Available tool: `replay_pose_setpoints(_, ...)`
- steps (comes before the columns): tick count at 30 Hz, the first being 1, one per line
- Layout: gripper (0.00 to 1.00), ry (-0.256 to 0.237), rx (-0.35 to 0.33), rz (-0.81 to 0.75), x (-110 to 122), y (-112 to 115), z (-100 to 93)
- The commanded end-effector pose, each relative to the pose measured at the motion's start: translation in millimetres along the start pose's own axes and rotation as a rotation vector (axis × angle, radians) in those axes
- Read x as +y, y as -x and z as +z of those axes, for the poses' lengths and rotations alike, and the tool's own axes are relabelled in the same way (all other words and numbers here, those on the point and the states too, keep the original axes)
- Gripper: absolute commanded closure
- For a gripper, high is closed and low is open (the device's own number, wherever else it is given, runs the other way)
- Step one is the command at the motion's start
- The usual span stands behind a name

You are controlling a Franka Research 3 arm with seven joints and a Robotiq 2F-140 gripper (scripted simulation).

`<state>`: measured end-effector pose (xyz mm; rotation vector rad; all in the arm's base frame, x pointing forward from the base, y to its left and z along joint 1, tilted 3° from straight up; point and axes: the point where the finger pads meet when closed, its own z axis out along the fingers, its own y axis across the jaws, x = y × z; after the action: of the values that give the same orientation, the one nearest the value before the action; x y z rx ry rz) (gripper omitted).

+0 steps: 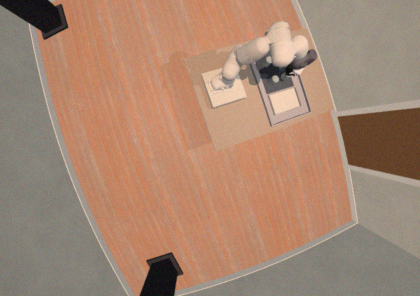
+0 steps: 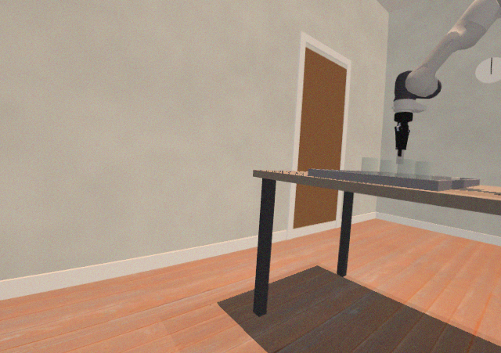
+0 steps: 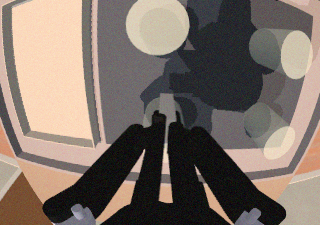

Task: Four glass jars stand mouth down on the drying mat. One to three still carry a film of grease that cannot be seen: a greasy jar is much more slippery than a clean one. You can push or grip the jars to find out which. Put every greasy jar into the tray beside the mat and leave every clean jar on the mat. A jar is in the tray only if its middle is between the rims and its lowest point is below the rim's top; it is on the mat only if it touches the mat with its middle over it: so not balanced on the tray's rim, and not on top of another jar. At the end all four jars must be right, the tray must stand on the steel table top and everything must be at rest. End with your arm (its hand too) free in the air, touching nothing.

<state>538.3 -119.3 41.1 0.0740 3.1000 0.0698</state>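
Black two-fingered tool (image 1: 294, 74) (image 2: 399, 154) (image 3: 165, 103) closed, empty; translucent cylindrical glass jar (image 1: 283, 77) (image 2: 406, 167) (image 3: 150, 113) at its tips, presumably for a push test of slipperiness

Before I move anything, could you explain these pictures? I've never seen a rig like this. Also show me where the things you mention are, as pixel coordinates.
The machine is one pale, jointed arm (image 1: 281, 50) (image 2: 433, 54) ending in black jaws, now shut with nothing held. The top picture looks down from high above. The exterior one looks from the side, near table height. The wrist one looks past the jaws at the work.

On the table (image 1: 233, 123) (image 2: 445, 199) is a dark mat (image 1: 279, 86) (image 3: 120, 95) with four glass jars (image 1: 275, 79) (image 2: 405, 167) (image 3: 157, 24) on it; beside it is a pale-floored tray (image 1: 284, 101) (image 3: 47, 65) with no jar in it. The jaws are over one jar; I can't tell whether they touch it.
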Motion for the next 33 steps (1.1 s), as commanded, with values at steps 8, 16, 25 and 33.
replay_pose_setpoints(8, 1.0, 0.0, 0.004, 0.004, -0.2, 0.4, 0.9)
replay_pose_setpoints(16, 1.0, 0.0, 0.004, 0.004, -0.2, 1.2, 0.9)
replay_pose_setpoints(25, 1.0, 0.0, 0.004, 0.004, -0.2, 2.4, 0.9)
replay_pose_setpoints(33, 1.0, 0.0, 0.004, 0.004, -0.2, 3.2, 0.9)
